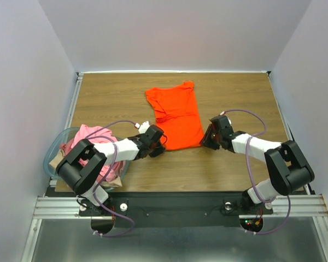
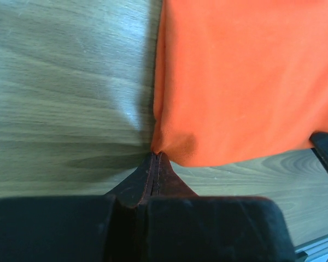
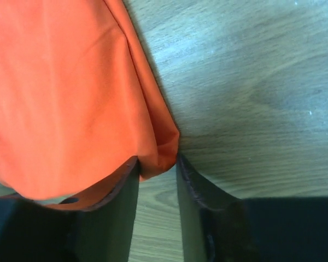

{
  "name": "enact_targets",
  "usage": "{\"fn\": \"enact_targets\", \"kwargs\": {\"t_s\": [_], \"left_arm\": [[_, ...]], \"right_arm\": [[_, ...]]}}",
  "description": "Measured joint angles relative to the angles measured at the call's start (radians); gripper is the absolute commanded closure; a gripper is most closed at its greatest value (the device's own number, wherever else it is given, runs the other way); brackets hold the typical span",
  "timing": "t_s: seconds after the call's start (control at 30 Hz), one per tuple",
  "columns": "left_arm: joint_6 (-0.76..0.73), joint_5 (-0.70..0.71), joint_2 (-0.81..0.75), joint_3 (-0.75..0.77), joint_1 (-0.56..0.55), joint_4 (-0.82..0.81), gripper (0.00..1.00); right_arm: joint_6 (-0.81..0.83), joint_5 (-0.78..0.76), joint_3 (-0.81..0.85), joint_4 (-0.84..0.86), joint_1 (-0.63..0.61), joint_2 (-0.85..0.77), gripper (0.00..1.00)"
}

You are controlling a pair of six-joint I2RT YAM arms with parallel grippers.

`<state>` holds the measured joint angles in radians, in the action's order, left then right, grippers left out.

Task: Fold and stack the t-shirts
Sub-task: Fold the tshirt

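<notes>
orange t-shirt (image 1: 177,114) is spread at the middle of the tabletop (image 1: 109,98). its near left corner is pinched in the fully closed left hand (image 2: 156,159). right hand (image 3: 157,164) is seen half open, with the near right corner lodged between its fingers. pink t-shirts (image 1: 90,143) are heaped in the basket (image 1: 50,155).

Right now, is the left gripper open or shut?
The left gripper is shut: its two fingers meet with no gap, pinching a bunched hem corner of the orange-red t-shirt.
</notes>
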<state>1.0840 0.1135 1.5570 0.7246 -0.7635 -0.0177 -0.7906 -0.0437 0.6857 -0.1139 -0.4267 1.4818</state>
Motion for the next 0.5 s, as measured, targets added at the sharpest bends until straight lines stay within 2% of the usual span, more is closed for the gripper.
{"fn": "enact_targets", "kwargs": {"t_s": [0.03, 0.07, 0.13, 0.2, 0.33, 0.5], "left_arm": [[-0.002, -0.001, 0.002, 0.0, 0.0, -0.003, 1.0], [-0.002, -0.001, 0.002, 0.0, 0.0, -0.004, 1.0], [-0.003, -0.005, 0.002, 0.0, 0.0, -0.008, 1.0], [-0.005, -0.009, 0.002, -0.004, -0.003, -0.016, 1.0], [-0.002, -0.005, -0.025, -0.037, -0.048, -0.035, 1.0], [0.037, -0.003, -0.121, -0.106, -0.18, -0.025, 1.0]], "right_arm": [[0.0, -0.001, 0.0, 0.006, 0.0, 0.005, 0.76], [0.001, -0.002, 0.0, 0.01, 0.0, 0.008, 0.8], [0.0, -0.003, 0.0, 0.014, 0.0, 0.017, 0.94], [0.0, -0.001, -0.006, 0.021, 0.0, 0.016, 0.99], [0.005, 0.008, -0.062, 0.031, 0.0, -0.043, 1.0], [0.03, 0.005, -0.16, -0.04, 0.0, -0.246, 1.0]]}}
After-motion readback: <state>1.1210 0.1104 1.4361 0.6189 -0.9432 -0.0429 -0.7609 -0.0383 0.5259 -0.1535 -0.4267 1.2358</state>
